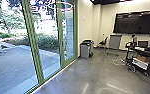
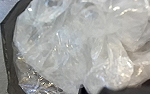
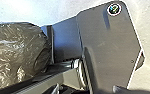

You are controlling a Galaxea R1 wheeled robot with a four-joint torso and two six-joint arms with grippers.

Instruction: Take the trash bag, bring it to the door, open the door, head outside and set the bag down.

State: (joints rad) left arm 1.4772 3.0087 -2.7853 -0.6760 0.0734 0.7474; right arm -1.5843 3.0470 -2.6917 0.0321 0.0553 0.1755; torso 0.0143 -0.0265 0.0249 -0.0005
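Item, far left: a paved yard (image 1: 13,65), seen through tall glass, with a leafy tree (image 1: 8,18) at its back and low shrubs (image 1: 47,41) along its edge. Item: green framing (image 1: 33,42), upright, dividing the glass; a pinkish ring glows high in the panes (rather decorative, we find). Item: one grey bin (image 1: 85,50), standing on the floor (image 1: 91,72) near the end of the glazing, by a pale wall (image 1: 85,25). Item: one dark office chair (image 1: 103,43), farther back. Item: one grey cabinet (image 1: 115,42), beneath a broad black screen (image 1: 133,23) on the far wall. Item, far right: one black cart (image 1: 143,53) bearing equipment, a white box (image 1: 140,63) low on it, a thin dark cable (image 1: 146,81) trailing over the floor.

Left wrist view: the trash bag (image 2: 73,50), clear, crumpled and glossy, spread large directly before the left claw (image 2: 92,89). We cannot tell whether that claw stands wide, narrow or closed on the plastic.

Right wrist view: the bag's rounded, brownish-looking side, off to one side of the right claw (image 3: 86,89) and beside the robot's own dark plate. The view is poor there, so we cannot tell how that claw stands.
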